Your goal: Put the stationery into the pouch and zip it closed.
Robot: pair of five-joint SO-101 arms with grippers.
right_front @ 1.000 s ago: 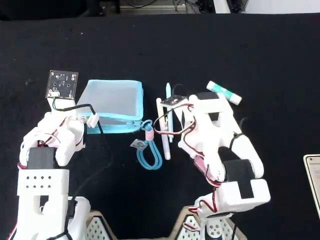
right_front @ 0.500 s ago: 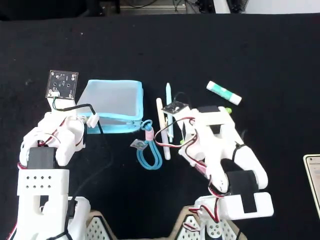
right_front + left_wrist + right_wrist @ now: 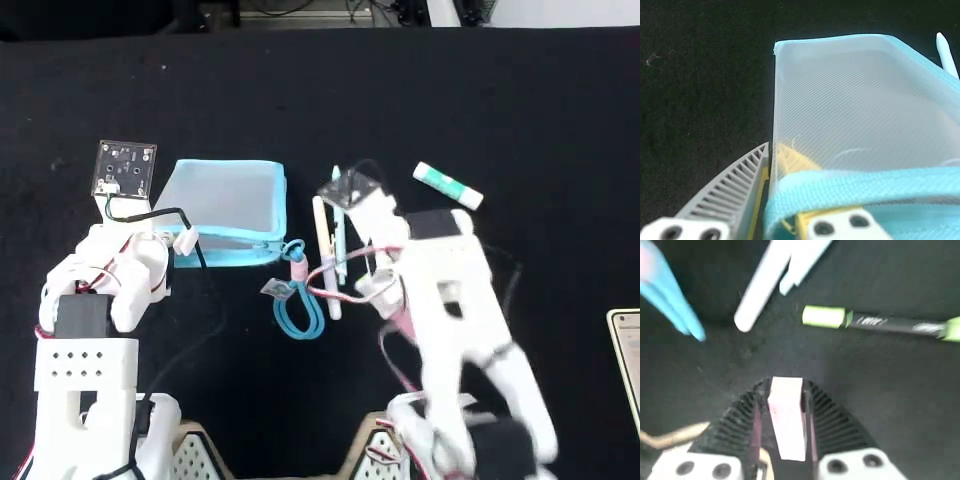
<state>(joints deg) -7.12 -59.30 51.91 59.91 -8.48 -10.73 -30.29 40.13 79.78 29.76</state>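
Your left gripper [image 3: 771,172] is closed on the near-left corner of the pouch [image 3: 225,205], with its jaws pinching the light blue zipper band. The pouch is translucent mesh with blue trim and lies flat on the black table [image 3: 520,90], left of centre. You can see its blue wrist strap [image 3: 298,305] looped on the table off its near-right corner.

Your right gripper [image 3: 785,390] is clamped on a pink eraser [image 3: 786,425], which sits upright between the two jaws above the table. Ahead of it you have a black marker with green ends [image 3: 880,325] lying on the cloth, with a white pen [image 3: 762,287] close by.

From above, that white pen [image 3: 325,260] lies just right of the pouch, side by side with a light blue pen [image 3: 338,225]. A white and green glue stick [image 3: 448,186] lies further right, well apart from the pouch.
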